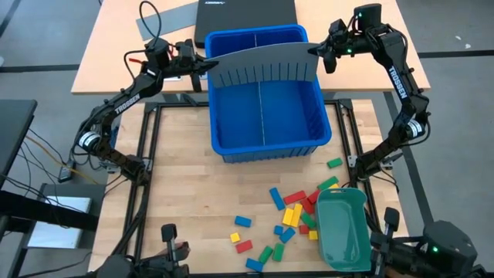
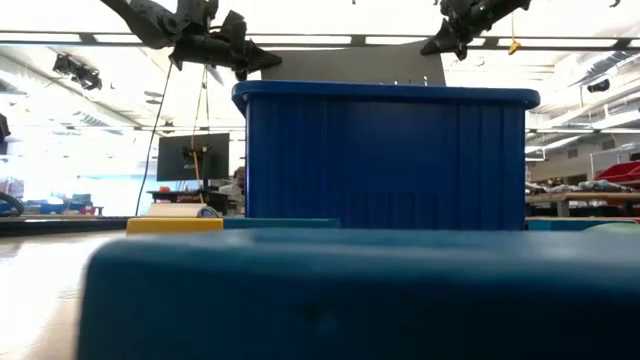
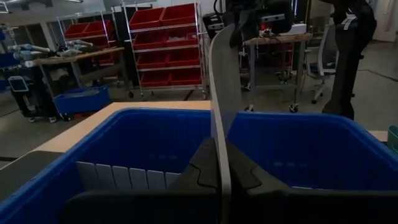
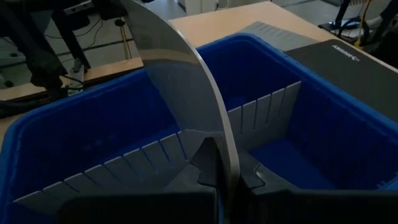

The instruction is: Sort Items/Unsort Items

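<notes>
Both arms raised over the blue bin [image 1: 231,147], each claw pinched shut on one end of the grey slotted divider sheet [image 1: 262,66]: left claw [image 1: 207,68] on its left end, right claw [image 1: 318,52] on its right end. Sheet stands on edge, slightly bowed, long axis running left to right across the bin, above the rim. A lengthwise divider [image 1: 262,108] already sits inside the bin, so the held sheet lies crosswise to it; next move likely turns on lowering it square into the wall slots. The blocks [image 1: 292,216] lie scattered on the table in front of the bin, well apart from both claws, beside the teal tray [image 1: 343,232]; right arm nearer. Low view blocked by a block and the bin wall; the sheet's lower edge is hard to make out.
</notes>
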{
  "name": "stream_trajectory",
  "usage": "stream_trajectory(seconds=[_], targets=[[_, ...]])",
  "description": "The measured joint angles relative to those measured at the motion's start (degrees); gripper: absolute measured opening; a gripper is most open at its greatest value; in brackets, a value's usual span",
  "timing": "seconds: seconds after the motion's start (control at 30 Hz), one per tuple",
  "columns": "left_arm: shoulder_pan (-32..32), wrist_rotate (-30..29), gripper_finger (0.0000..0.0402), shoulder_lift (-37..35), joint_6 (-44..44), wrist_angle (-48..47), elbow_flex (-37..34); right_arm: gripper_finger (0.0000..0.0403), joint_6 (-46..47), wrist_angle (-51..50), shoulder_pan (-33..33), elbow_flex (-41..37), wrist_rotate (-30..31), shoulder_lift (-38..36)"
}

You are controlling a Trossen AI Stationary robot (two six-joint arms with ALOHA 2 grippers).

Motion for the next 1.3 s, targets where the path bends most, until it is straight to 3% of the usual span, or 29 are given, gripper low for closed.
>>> stream_trajectory(seconds=[0.5,1.3], targets=[[0.00,0.64,0.0001,-1.75,-1.26,-4.00,0.21,0.0000,-0.03,-0.89,0.00,0.11,-1.00,-0.09],[0.09,-0.13,0.0001,-1.44,1.70,-7.80,0.09,0.0000,-9.64,-0.38,-0.05,-3.22,2.26,0.52]])
